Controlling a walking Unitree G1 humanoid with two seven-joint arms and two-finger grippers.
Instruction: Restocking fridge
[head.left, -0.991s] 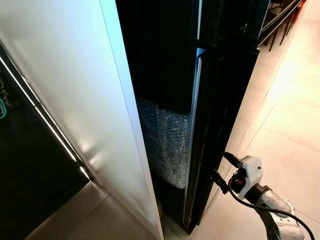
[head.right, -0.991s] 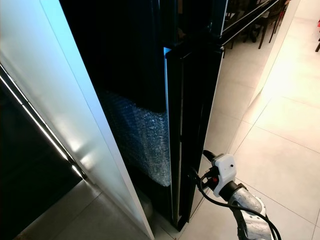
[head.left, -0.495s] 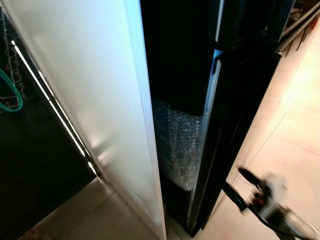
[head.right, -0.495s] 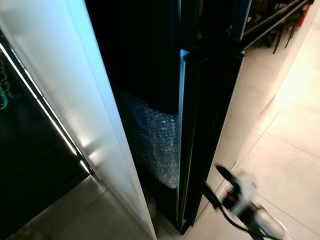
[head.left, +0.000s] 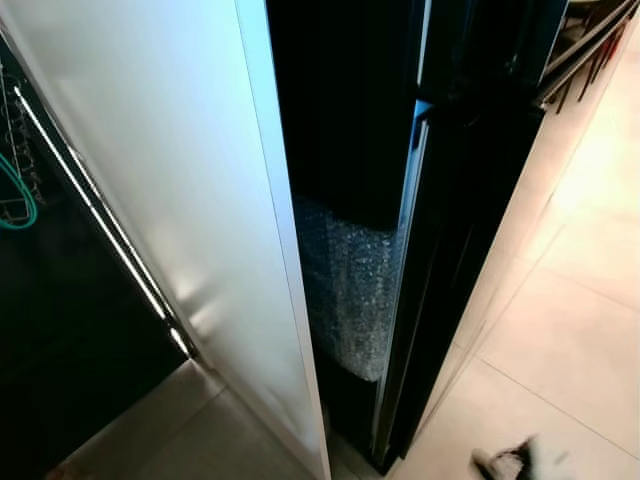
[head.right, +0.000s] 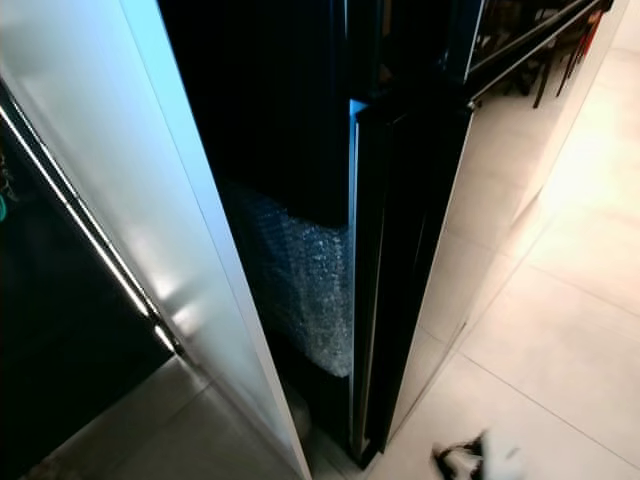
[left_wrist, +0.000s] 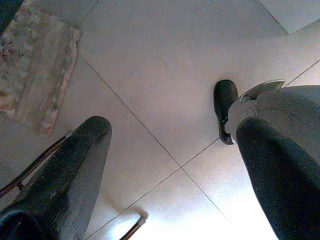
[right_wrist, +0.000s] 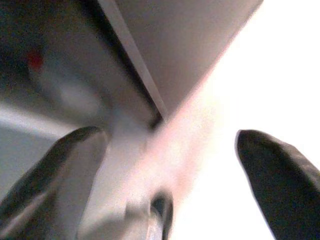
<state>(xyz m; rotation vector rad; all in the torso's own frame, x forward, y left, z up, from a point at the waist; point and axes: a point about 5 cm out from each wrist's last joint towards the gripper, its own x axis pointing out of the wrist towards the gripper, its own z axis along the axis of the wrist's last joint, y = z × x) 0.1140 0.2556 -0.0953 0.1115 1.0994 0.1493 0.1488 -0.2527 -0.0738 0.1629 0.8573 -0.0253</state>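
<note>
Fridge (head.left: 470, 200) standing shut, its glossy black door (head.right: 400, 260) edge-on to the robot's head cameras.

A tall, smooth white panel (head.left: 170, 180) fills the left, with a thin bright metal strip (head.left: 100, 230) running down its dark far side. Between panel and door, the fridge's outer side is almost black; only a sheet of bubble wrap (head.left: 350, 290), dimpled and silvery, can be made out low in the gap. Pale glossy floor tiles (head.left: 570, 340) spread to the right. The right gripper (right_wrist: 170, 165) shows as a blur at the near right floor edge; its wrist view has the two black fingers spread apart before a smeared door edge. The left gripper (left_wrist: 170, 165) hangs over tiles, fingers apart, above a patterned mat (left_wrist: 35, 65) and a person's dark shoe (left_wrist: 225, 107).
</note>
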